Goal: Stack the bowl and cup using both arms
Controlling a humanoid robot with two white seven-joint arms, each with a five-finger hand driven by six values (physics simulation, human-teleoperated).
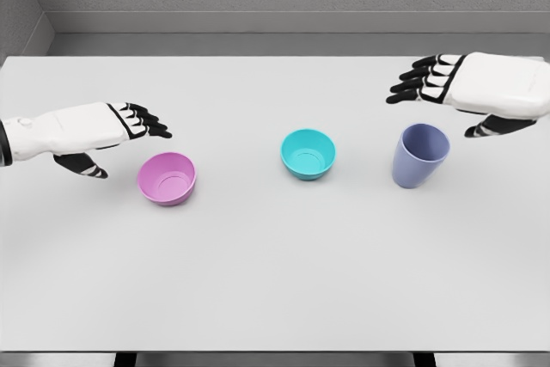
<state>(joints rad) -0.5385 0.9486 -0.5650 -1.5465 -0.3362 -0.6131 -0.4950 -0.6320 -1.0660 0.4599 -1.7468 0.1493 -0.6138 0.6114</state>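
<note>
A pink bowl [168, 178] sits upright on the white table [275, 281], left of centre. A teal bowl [308, 154] stands in the middle, and a lavender cup [420, 155] stands upright to its right. My left hand [129, 137] hovers just left of and above the pink bowl, fingers stretched out and thumb hanging down, holding nothing. My right hand [443, 96] hovers above and slightly behind the cup, fingers spread toward the left, thumb down beside the cup's right rim, not touching it.
A grey wall and a ledge [275, 23] run along the table's far edge. The table's front edge [275, 351] lies near the bottom of the view.
</note>
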